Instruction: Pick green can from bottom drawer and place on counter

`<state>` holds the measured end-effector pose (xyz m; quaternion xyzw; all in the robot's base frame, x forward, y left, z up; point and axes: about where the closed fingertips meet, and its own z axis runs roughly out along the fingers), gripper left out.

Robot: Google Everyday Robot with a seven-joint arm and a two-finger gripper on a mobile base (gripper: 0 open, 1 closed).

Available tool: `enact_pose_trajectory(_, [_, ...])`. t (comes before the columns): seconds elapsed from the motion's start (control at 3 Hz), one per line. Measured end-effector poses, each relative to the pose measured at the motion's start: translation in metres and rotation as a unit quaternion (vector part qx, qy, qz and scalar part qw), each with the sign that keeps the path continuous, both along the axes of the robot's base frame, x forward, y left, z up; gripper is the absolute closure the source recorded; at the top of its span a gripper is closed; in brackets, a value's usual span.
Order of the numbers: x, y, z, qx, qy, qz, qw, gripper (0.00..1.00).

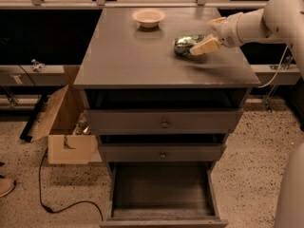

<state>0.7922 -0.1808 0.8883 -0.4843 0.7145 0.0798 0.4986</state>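
Grey counter [123,56] fills the upper middle of the frame. On its right part is the green can [184,45], beside the open gripper [198,45] reaching in from the upper right. A cream bowl [148,17] sits at the back, and the bottom drawer [161,194] stands open below.

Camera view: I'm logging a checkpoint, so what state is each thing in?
green can: on its side, on the counter
gripper: open, beside green can
bottom drawer: open, empty
bowl: upright on the counter
cardboard box: flaps open
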Motion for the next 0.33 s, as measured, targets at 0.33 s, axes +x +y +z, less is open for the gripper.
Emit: enact_pose_trajectory(0.33, [-0.0037, -0.009, -0.0012, 0.007, 0.004, -0.005, 1.0, 0.0])
